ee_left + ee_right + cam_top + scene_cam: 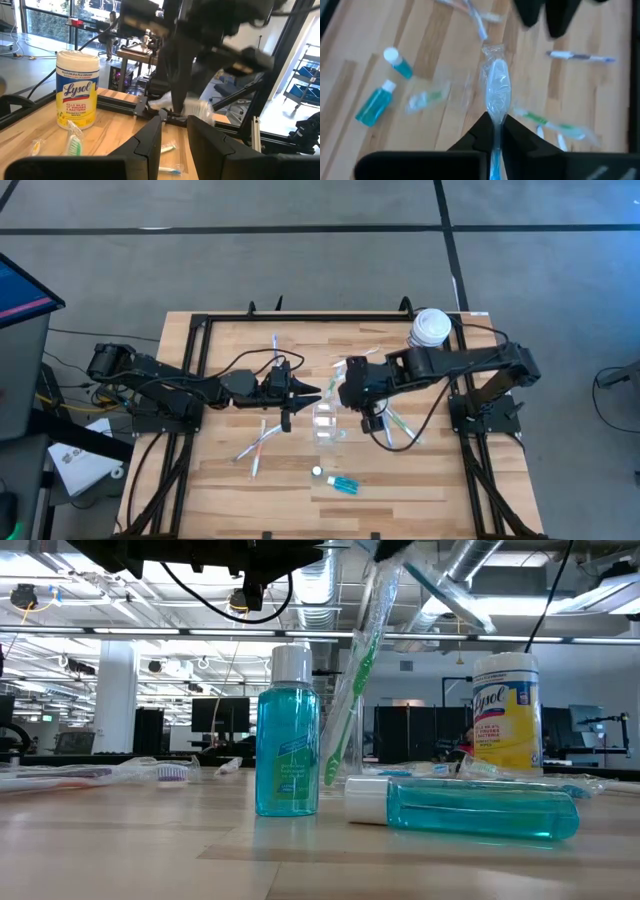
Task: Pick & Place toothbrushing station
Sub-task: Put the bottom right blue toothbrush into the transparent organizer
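I read "Lysol" on the yellow container [506, 712] at the table's far right corner. The right gripper [495, 131] pinches a wrapped toothbrush [496, 92]; the left gripper [174, 131] stands a little open, empty.

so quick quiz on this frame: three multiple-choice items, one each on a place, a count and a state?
1. Where does the yellow wipes container stand?
A. back right corner of the table
B. front left corner
C. inside the clear tumbler

2. How many blue white-capped bottles are on the table?
A. one
B. two
C. four

3. What state is the right tool in?
A. wide open, empty
B. shut on a blue bottle
C. shut on a wrapped toothbrush

Answers:
1 A: the high view shows the yellow wipes container at the table's back right corner, beside the right arm.
2 B: the low view shows one upright bottle and one lying bottle.
3 C: in its wrist view the right tool pinches the wrapped toothbrush.
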Robot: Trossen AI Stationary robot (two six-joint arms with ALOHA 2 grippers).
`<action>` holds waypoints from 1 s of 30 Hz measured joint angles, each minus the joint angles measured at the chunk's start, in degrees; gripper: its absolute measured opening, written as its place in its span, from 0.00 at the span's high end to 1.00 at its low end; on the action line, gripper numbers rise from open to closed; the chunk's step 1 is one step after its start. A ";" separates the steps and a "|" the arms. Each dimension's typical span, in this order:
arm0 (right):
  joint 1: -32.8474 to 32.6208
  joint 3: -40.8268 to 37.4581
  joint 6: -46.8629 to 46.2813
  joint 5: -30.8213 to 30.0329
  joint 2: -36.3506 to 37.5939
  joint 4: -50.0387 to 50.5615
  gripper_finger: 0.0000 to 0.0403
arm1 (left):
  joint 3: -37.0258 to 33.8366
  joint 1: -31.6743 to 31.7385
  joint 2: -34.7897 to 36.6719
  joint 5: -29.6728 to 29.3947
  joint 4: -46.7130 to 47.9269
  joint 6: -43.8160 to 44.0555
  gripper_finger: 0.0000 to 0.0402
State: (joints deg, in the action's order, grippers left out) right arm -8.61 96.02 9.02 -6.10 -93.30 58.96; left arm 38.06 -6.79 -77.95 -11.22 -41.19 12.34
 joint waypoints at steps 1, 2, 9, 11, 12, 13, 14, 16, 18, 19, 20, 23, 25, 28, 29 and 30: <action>0.19 0.75 0.00 0.02 0.00 -0.04 0.94 | 0.00 0.02 0.00 0.09 0.00 0.00 0.78; 0.23 1.46 0.00 -0.01 0.00 -0.18 0.94 | 0.00 0.00 0.00 0.09 0.00 0.00 0.78; 0.82 3.73 0.66 0.02 0.13 -4.93 0.97 | 0.00 0.01 0.00 0.07 0.00 -0.01 0.78; 0.88 3.66 0.66 0.04 0.81 -6.51 0.95 | 0.00 0.02 0.00 0.07 0.00 -0.02 0.78; 0.88 3.72 0.84 0.06 1.13 -8.20 0.95 | 0.00 0.00 0.00 0.07 -0.01 -0.01 0.78; 0.88 3.81 1.26 0.08 1.63 -9.67 0.95 | 0.00 0.00 0.00 0.07 0.00 -0.02 0.78; 0.87 3.76 1.70 0.10 2.18 -9.78 0.96 | 0.00 0.00 0.00 0.05 0.00 -0.02 0.78; 0.86 3.75 2.03 0.42 2.97 -11.28 0.98 | 0.00 0.00 0.00 0.04 -0.02 -0.02 0.78; 0.83 3.73 1.73 1.30 4.13 -11.62 0.98 | 0.00 0.00 0.01 0.04 -0.01 -0.02 0.78; 0.75 3.73 1.66 1.62 4.65 -12.20 0.98 | 0.00 0.02 0.02 0.02 -0.06 -0.02 0.78; 0.53 3.59 1.58 1.69 5.21 -13.41 0.97 | 0.00 0.02 0.02 0.03 -0.04 -0.02 0.78; -0.06 2.21 1.50 1.76 6.49 -16.52 0.95 | 0.00 0.02 0.02 0.02 -0.08 -0.02 0.78; -0.08 0.84 1.51 1.79 7.02 -18.45 0.96 | 0.00 0.02 0.02 0.00 -0.05 -0.02 0.78; 0.01 -2.27 1.49 1.80 8.44 -20.88 0.99 | 0.00 0.00 0.02 -0.20 -0.07 -0.02 0.78; 0.01 -3.52 1.49 1.79 8.97 -22.00 0.98 | 0.00 0.01 0.02 -0.22 -0.08 -0.02 0.78; 0.03 -4.80 1.49 1.79 9.47 -23.26 0.97 | 0.00 0.01 0.02 -0.21 -0.09 -0.02 0.78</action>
State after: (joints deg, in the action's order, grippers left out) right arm -8.58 91.22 10.50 -4.32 -83.82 35.69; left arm 38.06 -6.78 -77.93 -11.43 -41.28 12.32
